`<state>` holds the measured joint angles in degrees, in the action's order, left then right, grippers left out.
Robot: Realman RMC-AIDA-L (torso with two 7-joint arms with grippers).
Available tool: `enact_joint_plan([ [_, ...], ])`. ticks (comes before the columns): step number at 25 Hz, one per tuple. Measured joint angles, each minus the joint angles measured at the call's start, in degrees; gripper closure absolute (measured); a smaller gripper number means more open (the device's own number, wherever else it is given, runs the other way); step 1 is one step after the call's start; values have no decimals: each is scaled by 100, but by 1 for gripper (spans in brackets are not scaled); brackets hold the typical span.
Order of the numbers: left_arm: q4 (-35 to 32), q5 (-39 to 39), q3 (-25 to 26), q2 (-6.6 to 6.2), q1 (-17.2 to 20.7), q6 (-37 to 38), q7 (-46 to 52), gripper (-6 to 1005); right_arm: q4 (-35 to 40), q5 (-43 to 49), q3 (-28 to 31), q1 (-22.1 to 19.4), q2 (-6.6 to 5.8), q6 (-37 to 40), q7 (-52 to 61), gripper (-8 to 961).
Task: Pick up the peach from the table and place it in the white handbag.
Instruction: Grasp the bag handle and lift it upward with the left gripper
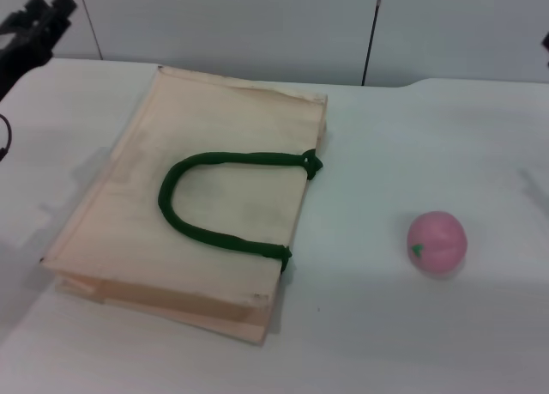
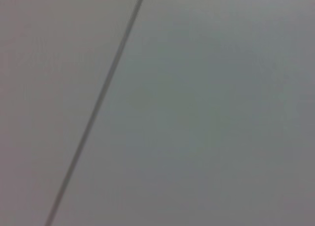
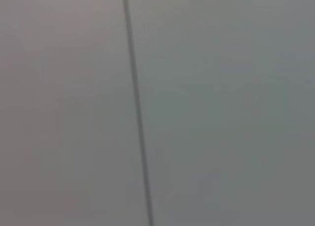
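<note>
The peach (image 1: pixel 437 241), pink and round with a small green leaf mark, sits on the white table (image 1: pixel 403 145) at the right. The white handbag (image 1: pixel 197 201) lies flat at the centre-left, and one dark green rope handle (image 1: pixel 223 201) rests in a loop on top of it. The peach is well apart from the bag, to its right. My left gripper (image 1: pixel 39 21) is raised at the far top left, above and behind the table's left side, far from both. Only a dark sliver of my right arm (image 1: pixel 545 40) shows at the right edge. Both wrist views show only a grey wall.
A grey panelled wall (image 1: pixel 257 16) with vertical seams stands behind the table's far edge. Bare tabletop lies between the bag and the peach, and in front of the peach.
</note>
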<state>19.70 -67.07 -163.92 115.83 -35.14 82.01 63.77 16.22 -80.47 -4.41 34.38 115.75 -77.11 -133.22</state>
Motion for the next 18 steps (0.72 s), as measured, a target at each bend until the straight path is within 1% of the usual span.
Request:
enact_joint_plan([
  [1, 82, 115, 0, -6, -19, 27, 145, 470, 70, 43, -78, 9, -3, -8, 119, 73],
  [4, 632, 765, -7, -19, -165, 211, 1033, 470, 468, 284, -452, 47, -9, -69, 707, 73],
  [8, 1308, 1629, -8, -32, -400, 508, 2180, 471, 779, 386, -836, 75, -11, -134, 1133, 73],
  [9, 1308, 1629, -8, -32, -400, 508, 2180, 471, 803, 388, -883, 77, -12, -141, 1171, 73],
  [10, 1584, 2309, -8, -77, -614, 608, 2939, 471, 822, 389, -912, 81, -14, -144, 1200, 73],
  [11, 1598, 2385, -9, -85, -636, 611, 2985, 471, 834, 389, -927, 85, -16, -145, 1215, 73],
  [13, 1657, 2903, -9, -149, -796, 632, 3454, 471, 841, 390, -934, 88, -17, -146, 1222, 73],
  [17, 1672, 3669, -10, -262, -1023, 622, 4060, 471, 843, 393, -937, 95, -18, -147, 1226, 74],
  [18, 1675, 3980, -13, -292, -1108, 610, 4246, 471, 844, 393, -937, 97, -18, -147, 1227, 74],
])
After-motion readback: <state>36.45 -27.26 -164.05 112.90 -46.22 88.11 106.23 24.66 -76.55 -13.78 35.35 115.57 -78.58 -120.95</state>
